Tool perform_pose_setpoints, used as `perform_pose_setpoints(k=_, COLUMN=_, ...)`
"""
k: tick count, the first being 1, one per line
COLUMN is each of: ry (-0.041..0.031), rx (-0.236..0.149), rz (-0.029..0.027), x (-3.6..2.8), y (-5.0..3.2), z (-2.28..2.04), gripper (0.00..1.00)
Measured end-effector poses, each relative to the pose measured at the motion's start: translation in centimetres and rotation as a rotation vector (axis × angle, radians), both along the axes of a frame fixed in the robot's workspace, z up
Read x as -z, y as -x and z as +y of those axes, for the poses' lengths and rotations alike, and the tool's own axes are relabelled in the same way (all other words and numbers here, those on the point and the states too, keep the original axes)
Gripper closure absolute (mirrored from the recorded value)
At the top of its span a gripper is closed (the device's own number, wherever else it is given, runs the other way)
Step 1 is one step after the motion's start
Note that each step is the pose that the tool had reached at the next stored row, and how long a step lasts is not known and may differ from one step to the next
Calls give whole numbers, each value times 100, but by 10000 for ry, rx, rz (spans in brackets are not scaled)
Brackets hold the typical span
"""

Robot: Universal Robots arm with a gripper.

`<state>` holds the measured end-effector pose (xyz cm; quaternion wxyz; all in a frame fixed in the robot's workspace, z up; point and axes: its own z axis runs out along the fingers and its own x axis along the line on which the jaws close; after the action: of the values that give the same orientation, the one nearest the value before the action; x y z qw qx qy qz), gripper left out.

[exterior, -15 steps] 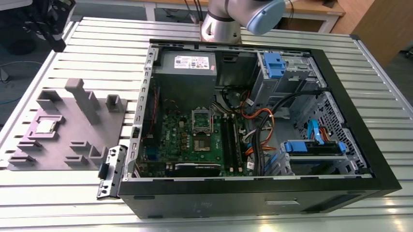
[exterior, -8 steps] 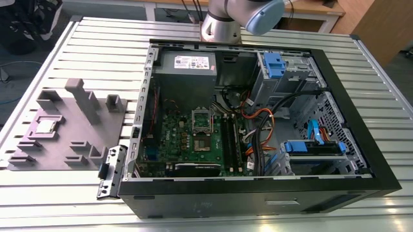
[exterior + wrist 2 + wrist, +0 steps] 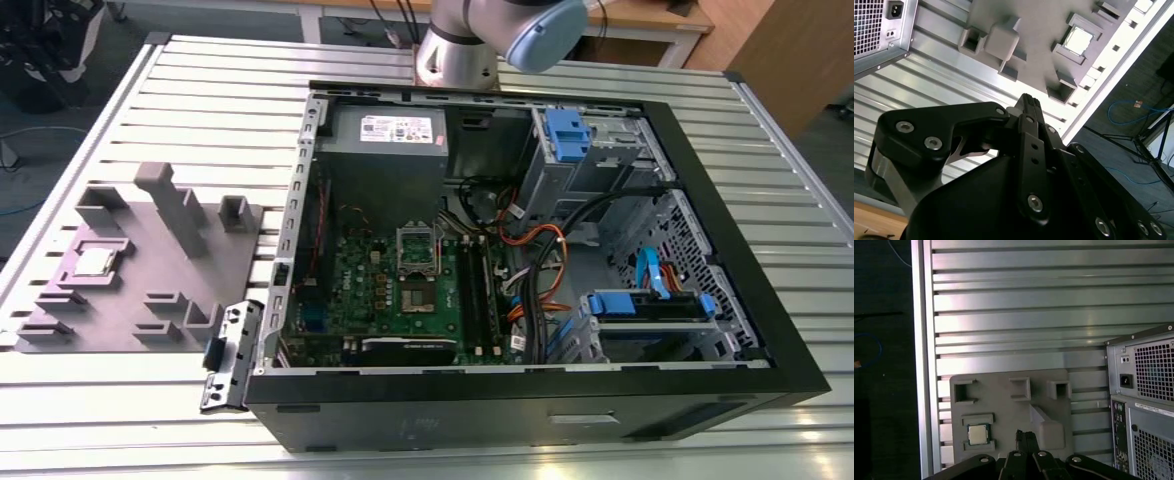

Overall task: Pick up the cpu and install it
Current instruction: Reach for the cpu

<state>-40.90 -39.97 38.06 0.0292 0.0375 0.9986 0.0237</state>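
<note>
Exterior view first: a slatted metal counter [image 3: 174,90] carries everything, and most of it is taken up by an open black computer case [image 3: 534,385] lying on its side. Behind the case, at the far edge, stands the robot arm [image 3: 461,45]. Inside the case there is a grey power supply box [image 3: 387,135] at the far end, a green circuit board [image 3: 367,290] on the floor of the case, and on the board a shiny metal socket frame [image 3: 419,250]. Orange and black cables run across the case towards the exterior view's right.

On the exterior view's left of the case a grey fixture plate [image 3: 134,250] with raised blocks and pockets lies flat on the counter. The cpu [image 3: 92,261] rests in one square pocket of that plate, silver top up, well apart from the socket frame.

Both wrist views look down on the fixture plate [image 3: 1004,410] and the cpu [image 3: 977,434] in its pocket, seen too in the second wrist view [image 3: 1077,41]. The black jaws hang above the plate with their tips drawn together and nothing between them, clear of the cpu.
</note>
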Motion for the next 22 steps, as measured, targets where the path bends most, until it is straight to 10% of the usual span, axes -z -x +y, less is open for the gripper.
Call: perform_pose_setpoints(k=22, ry=1, rx=-1, rz=0, x=77, y=67, z=-60, gripper=89)
